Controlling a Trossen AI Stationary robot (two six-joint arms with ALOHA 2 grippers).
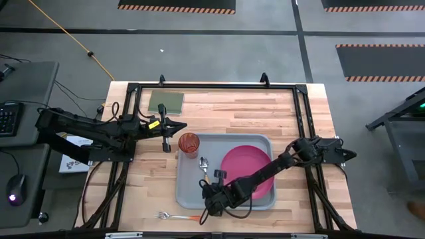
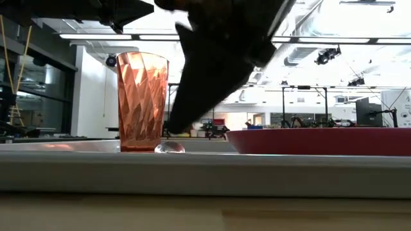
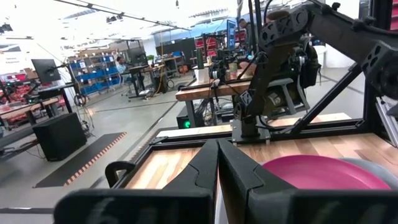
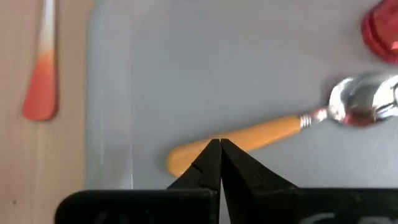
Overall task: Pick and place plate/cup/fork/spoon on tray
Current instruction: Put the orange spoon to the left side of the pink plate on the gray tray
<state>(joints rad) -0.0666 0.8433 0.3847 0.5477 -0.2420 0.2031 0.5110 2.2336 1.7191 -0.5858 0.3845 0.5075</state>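
Grey-blue tray (image 1: 189, 192) on a wooden table (image 1: 312, 192), loaded with plate, cup and spoon; fork outside it.

Held a pink plate (image 1: 246, 169) on the right side, an orange cup (image 1: 189, 143) upright in the far left corner, and a spoon (image 4: 292, 121) just beside the cup, bowl toward the cup, orange handle running toward the near edge. Lay outside the tray on bare wood by the table's near edge: fork (image 1: 174, 216), long axis along that edge, tines to the left. Hung low over the tray above the spoon handle's end: right gripper (image 4: 219, 144), fingers pressed together, holding nothing. Hovered left of the cup: left gripper (image 1: 174, 125), fingers likewise pressed together, empty.
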